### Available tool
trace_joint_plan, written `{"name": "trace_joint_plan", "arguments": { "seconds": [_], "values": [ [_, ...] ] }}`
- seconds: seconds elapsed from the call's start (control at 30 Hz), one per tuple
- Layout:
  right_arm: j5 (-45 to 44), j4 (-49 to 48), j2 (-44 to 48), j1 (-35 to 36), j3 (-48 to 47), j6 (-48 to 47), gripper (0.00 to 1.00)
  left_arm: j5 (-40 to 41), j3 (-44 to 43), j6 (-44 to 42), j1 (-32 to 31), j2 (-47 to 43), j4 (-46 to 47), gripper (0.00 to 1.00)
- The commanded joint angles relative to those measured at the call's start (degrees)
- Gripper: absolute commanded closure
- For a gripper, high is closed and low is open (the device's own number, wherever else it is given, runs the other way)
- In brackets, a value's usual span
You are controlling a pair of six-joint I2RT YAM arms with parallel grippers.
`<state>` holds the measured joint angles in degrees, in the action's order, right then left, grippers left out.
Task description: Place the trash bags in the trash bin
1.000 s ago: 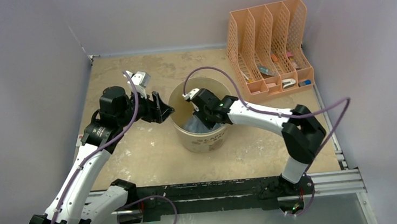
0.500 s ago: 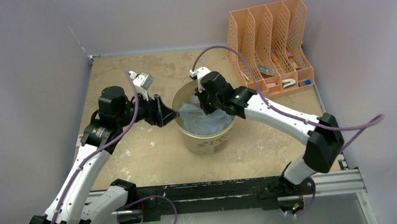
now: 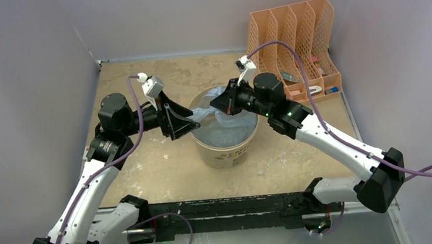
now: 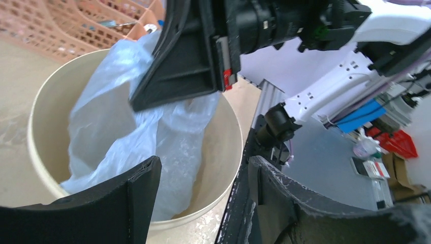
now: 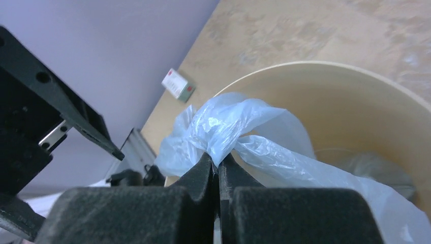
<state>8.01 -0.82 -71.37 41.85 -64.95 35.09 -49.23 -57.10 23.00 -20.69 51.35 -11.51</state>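
The trash bag [image 3: 221, 128] hides the floor of the trash bin [image 3: 228, 155], the print on the bin's side is too small to read, the small items [image 3: 313, 90] in the orange organizer [image 3: 291, 33] are unidentifiable, and the left gripper [image 4: 203, 163] is cropped by its wrist view's lower edge.

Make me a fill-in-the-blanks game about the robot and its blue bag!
1. The right claw is ____ on the trash bag.
2. The left claw is ____ at the rim of the trash bin.
3. The orange file organizer stands on the robot's ____ side of the trash bin.
Missing words: shut; open; right.
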Motion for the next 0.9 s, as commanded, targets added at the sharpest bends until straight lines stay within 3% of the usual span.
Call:
{"name": "trace_joint_plan", "arguments": {
  "seconds": [0.0,0.17,0.43,0.67,0.87],
  "values": [
    [8.8,-3.9,-0.7,0.1,-0.9,2.9,1.0,-9.0,-1.4,0.0,0.1,3.3,7.0,0.37],
    [12.4,-6.4,1.8,0.1,0.8,2.9,0.98,-12.8,-6.4,-6.9,0.0,9.0,1.9,0.39],
    [14.1,-7.4,3.5,0.1,1.6,3.1,0.96,-15.6,-9.0,-15.2,-2.4,11.3,1.6,0.4],
    [15.8,-12.7,5.1,0.1,3.9,5.0,0.94,-10.7,-14.5,-22.0,-7.4,17.1,-7.3,0.44],
    [16.5,-11.7,5.8,0.1,3.8,5.2,0.94,-4.9,-11.2,-21.4,-9.6,15.5,-3.0,0.51]
  ]
}}
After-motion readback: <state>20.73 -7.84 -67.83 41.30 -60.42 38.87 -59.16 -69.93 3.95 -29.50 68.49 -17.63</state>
